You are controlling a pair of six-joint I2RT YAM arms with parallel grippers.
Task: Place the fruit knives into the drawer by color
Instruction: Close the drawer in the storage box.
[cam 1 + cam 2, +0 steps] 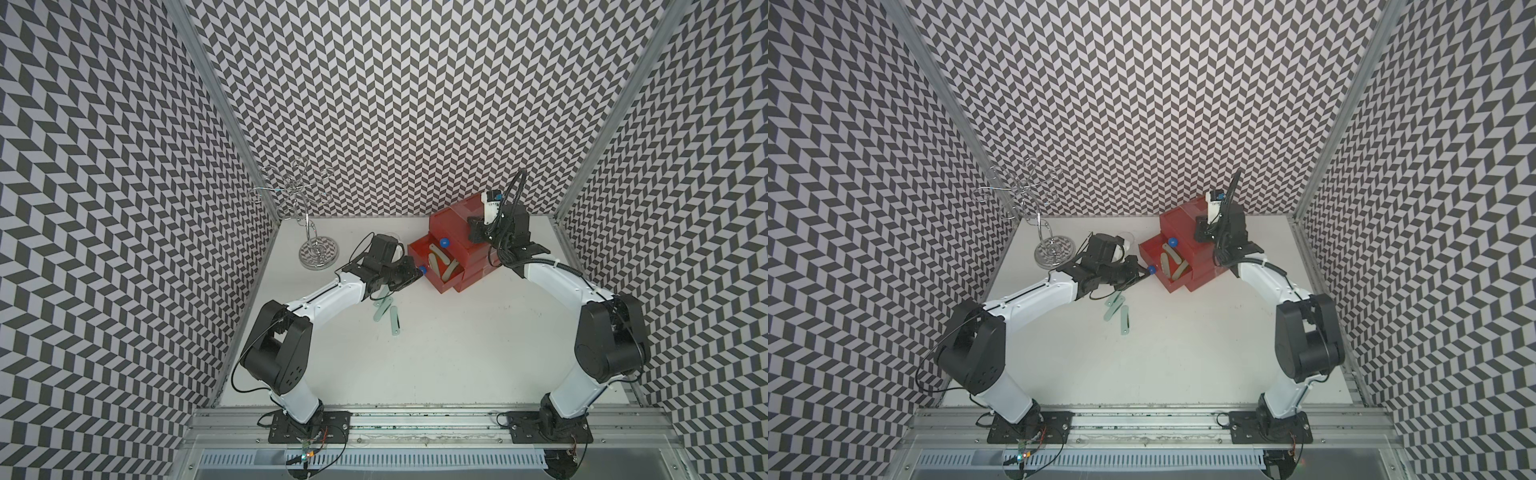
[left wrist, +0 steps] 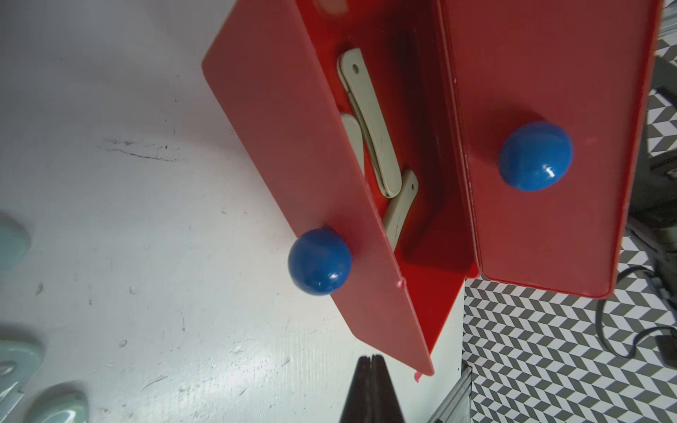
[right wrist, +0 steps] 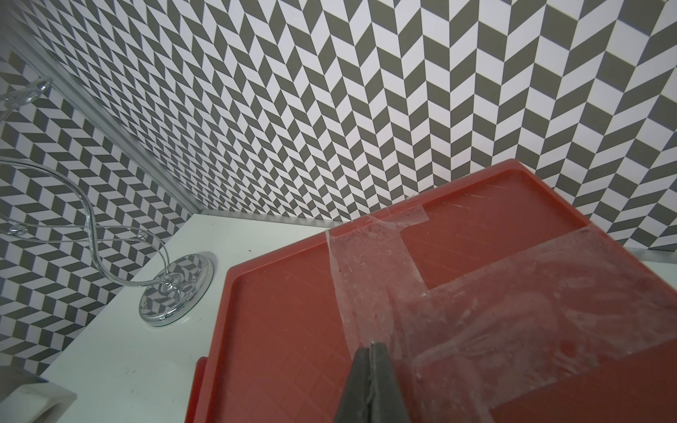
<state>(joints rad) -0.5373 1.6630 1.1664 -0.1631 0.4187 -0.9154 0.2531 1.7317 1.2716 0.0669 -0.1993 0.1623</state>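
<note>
Both grippers closed and empty at the drawer box.
Left gripper is near the blue knob of the open drawer, right gripper over the taped top; cream knives lie inside, mint knives on the table.

No legible text, brand, number or sign. The white label on the right arm carries print too small to read.

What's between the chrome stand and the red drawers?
The left gripper, shut, and its wrist, near the blue knob of the open drawer; seen in both top views.
</note>
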